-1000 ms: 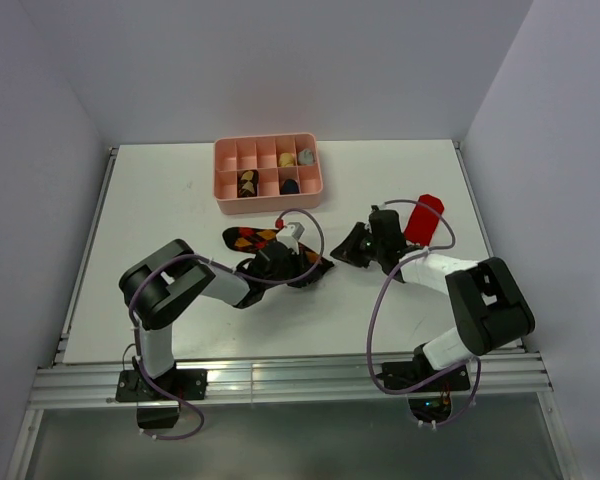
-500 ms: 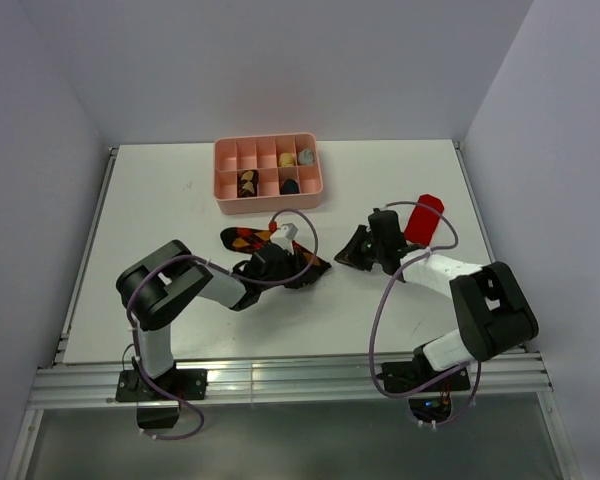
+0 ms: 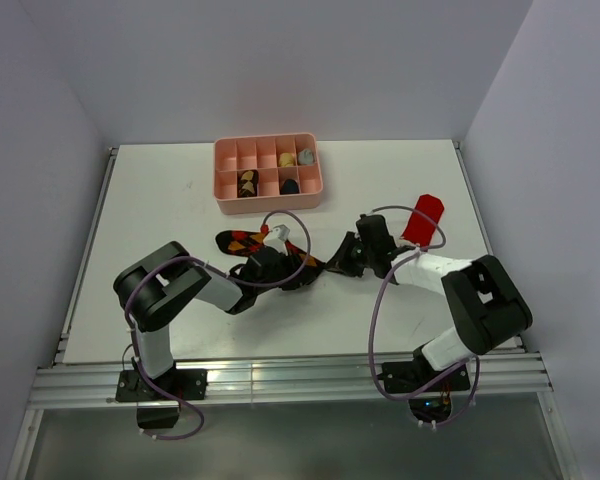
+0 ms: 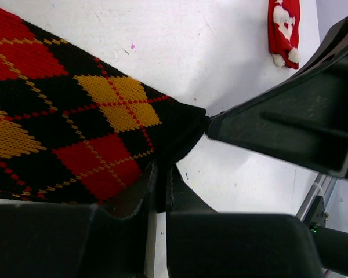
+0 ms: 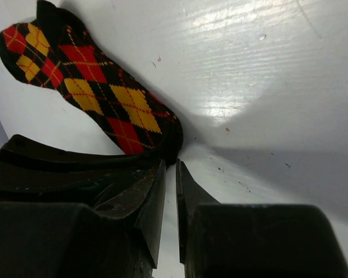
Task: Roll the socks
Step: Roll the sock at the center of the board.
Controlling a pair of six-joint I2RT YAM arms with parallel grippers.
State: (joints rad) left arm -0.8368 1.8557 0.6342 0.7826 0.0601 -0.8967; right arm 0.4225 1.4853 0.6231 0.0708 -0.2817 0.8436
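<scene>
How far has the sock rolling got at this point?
Done: nothing on the table is rolled yet. What sits in the pink compartment tray is too small to identify.
In hand: the argyle sock lies unrolled, with one end pinched by the left hand and, it seems, the right hand.
Left: rolling it, then the red sock, which lies untouched near the right edge.

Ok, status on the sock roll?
Left gripper shut on edge of argyle sock. Right gripper nearly closed at same corner, grip unclear. Sock flat, not rolled. Red sock lies apart.
</scene>
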